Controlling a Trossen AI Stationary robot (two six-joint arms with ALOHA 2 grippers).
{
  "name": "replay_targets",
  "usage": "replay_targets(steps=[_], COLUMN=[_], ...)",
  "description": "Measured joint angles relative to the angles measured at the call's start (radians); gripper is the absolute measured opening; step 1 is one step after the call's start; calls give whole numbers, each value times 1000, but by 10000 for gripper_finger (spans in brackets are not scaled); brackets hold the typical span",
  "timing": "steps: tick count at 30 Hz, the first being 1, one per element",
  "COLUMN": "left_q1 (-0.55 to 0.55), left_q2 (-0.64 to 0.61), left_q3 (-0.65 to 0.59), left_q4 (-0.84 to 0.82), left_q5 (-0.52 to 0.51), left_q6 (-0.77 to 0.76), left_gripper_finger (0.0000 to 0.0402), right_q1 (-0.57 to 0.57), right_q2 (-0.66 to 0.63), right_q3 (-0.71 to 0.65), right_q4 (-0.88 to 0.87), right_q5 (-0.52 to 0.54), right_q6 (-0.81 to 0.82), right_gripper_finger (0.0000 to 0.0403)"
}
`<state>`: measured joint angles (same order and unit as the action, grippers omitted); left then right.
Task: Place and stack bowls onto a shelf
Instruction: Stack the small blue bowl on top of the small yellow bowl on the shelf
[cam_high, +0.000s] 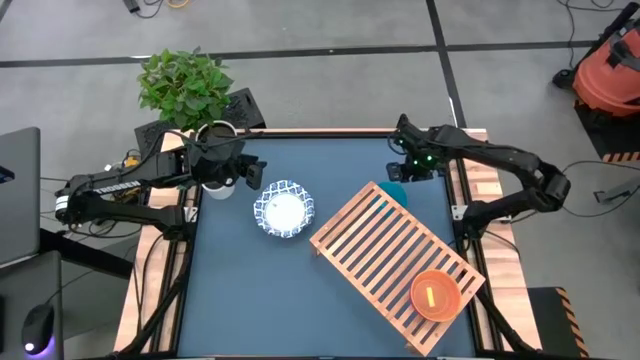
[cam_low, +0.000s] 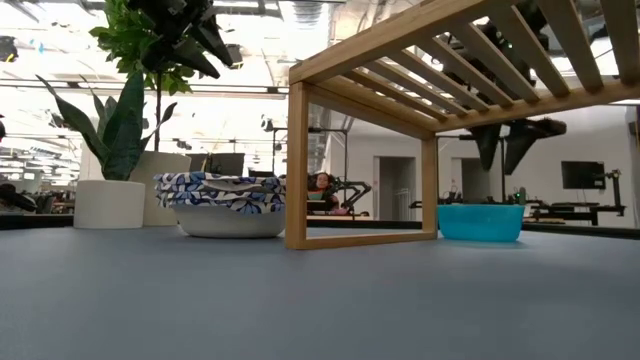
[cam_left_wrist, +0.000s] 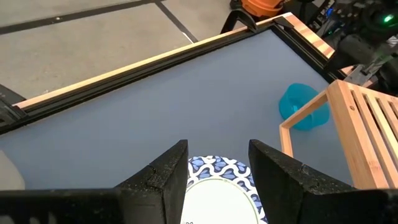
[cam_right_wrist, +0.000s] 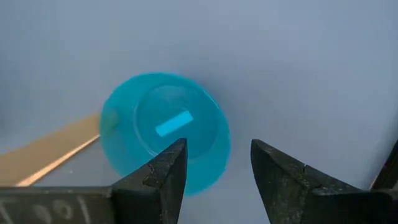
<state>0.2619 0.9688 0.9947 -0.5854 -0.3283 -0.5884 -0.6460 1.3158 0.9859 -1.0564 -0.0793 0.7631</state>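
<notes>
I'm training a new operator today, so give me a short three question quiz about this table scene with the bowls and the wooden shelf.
1. True or false: the orange-red bowl sits on top of the shelf.
2. Which bowl lies just below the right gripper? A) magenta B) teal C) white with blue pattern
3. Fill in: the patterned bowl rests on the table between the shelf and the ____ gripper.

Key
1. True; it rests on the slats near the shelf's end closest to the camera side of the table.
2. B; the teal bowl lies on the table under the open fingers, not gripped.
3. Left; the left gripper hovers open well above the table.
</notes>
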Motion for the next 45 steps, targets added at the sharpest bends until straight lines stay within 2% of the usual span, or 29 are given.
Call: replay_targets(steps=[9,20,24,29,30,36,45], left_q1=[0,0,0,0,0,0,0], left_q2=[0,0,0,0,0,0,0], left_q3=[0,0,0,0,0,0,0], left_q4=[0,0,0,0,0,0,0], left_q5=[-15,-16,-9,-10,-10,-26,-26], left_q6=[2,2,2,2,2,5,5], left_gripper_finger=[153,153,153,153,153,153,153], right_q1=[-3,-3,-3,-5,-5,-32,-119], right_q2=[36,197,232,257,257,222,2], right_q3=[-80,-96,-96,-96,-95,-91,29], right_q4=[91,131,132,134,138,138,27], right_q5=[-10,-28,-29,-51,-51,-75,-79], right_q6=[45,33,33,19,19,49,26], right_gripper_finger=[203,198,154,34,23,23,23])
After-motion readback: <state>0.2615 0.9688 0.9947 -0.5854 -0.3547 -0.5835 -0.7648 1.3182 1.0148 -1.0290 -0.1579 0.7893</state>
